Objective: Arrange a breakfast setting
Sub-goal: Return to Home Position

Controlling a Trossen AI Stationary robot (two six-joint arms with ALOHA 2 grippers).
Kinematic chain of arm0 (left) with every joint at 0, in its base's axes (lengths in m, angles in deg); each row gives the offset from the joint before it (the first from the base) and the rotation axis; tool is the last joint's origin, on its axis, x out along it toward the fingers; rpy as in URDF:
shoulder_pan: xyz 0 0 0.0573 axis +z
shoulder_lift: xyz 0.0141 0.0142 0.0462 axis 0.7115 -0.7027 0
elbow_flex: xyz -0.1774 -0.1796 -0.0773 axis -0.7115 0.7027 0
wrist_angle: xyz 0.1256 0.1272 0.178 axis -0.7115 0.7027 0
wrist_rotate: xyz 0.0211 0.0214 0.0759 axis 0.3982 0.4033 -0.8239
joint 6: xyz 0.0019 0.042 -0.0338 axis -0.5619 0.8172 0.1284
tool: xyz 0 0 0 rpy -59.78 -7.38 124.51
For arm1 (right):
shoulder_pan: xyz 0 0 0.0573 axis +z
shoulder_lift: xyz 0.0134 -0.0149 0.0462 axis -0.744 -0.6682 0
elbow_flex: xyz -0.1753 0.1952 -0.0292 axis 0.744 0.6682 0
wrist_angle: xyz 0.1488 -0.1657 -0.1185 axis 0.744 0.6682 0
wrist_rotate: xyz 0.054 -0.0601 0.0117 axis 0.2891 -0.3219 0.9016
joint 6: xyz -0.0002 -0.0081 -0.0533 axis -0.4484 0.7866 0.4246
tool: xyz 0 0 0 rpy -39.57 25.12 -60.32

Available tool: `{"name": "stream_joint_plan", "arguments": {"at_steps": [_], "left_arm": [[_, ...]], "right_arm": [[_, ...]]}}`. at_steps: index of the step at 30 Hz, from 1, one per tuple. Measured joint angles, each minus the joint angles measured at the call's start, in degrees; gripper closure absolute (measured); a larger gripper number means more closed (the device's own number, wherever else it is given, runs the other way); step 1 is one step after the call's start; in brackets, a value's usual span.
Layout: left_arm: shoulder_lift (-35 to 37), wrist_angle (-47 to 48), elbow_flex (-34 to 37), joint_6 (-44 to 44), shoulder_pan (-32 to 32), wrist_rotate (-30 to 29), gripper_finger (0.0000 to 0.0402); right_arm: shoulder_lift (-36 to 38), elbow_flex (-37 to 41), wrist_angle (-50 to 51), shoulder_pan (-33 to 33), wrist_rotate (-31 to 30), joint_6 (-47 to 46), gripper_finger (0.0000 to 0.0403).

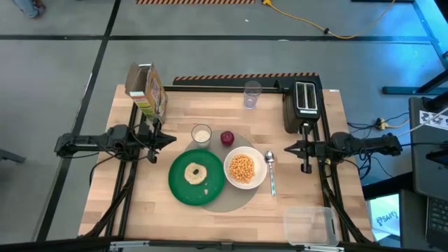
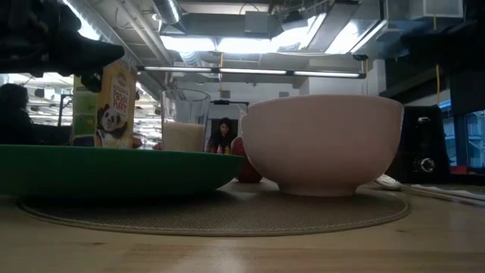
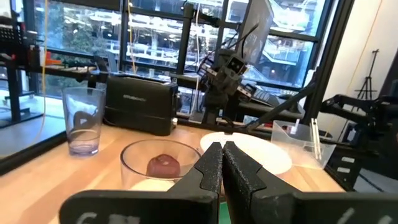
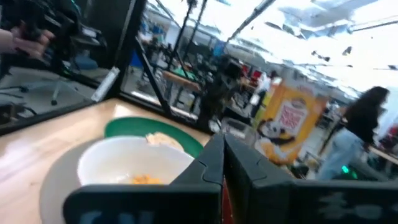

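Note:
A round grey mat (image 1: pixel 231 203) lies at the table's middle. On it rest a green plate (image 1: pixel 183 190) bearing a pale bagel (image 1: pixel 195 173) and a white bowl (image 1: pixel 244 169) of yellow cereal. A silver spoon (image 1: pixel 271 170) lies right of the bowl. A small milk glass (image 1: pixel 201 134) stands just beyond the mat and a red apple (image 1: pixel 227 138) rests on the mat's far edge. My left gripper (image 1: pixel 173 140) hovers shut left of the glass; my right gripper (image 1: pixel 287 148) hovers shut right of the spoon. Both are empty.
A cereal box (image 1: pixel 145 89) stands at the far left, an empty clear glass (image 1: pixel 252 94) and a black toaster (image 1: pixel 303 105) at the far right. A clear plastic container (image 1: pixel 309 224) sits at the near right corner. A person (image 2: pixel 224 136) shows far behind the table.

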Motion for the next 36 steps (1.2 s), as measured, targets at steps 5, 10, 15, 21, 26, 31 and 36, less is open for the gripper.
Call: {"name": "stream_joint_plan", "arguments": {"at_steps": [5, 10, 15, 21, 26, 31, 36], "left_arm": [[0.0, 2.2, 0.0, 0.6, 0.0, 0.0, 0.0398], [0.0, 5.1, 0.0, 1.0, 0.0, -0.3, 0.0398], [0.0, 5.1, 0.0, 1.1, 0.0, -0.5, 0.0398], [-0.3, 5.0, 0.0, 1.5, 0.0, -0.9, 0.0398], [-0.3, 5.0, 0.0, 1.5, 0.0, -0.9, 0.0398], [-0.3, 5.0, 0.0, 1.5, 0.0, -0.9, 0.0398], [-0.3, 5.0, 0.0, 1.5, 0.0, -0.9, 0.0398]], "right_arm": [[0.0, 0.0, 3.6, 0.0, -3.2, -0.9, 0.0402], [-1.2, -0.1, 6.6, 0.0, -3.3, -2.2, 0.0402], [-1.6, -0.1, 6.8, 0.0, -2.4, -2.2, 0.0402], [-1.6, -0.1, 6.9, 0.0, -2.4, -1.9, 0.0402], [-1.6, -0.1, 6.9, 0.0, -2.4, -1.9, 0.0402], [-1.6, -0.1, 7.0, 0.0, -2.4, -1.9, 0.0402], [-1.6, -0.1, 7.0, 0.0, -2.4, -1.9, 0.0402]]}}
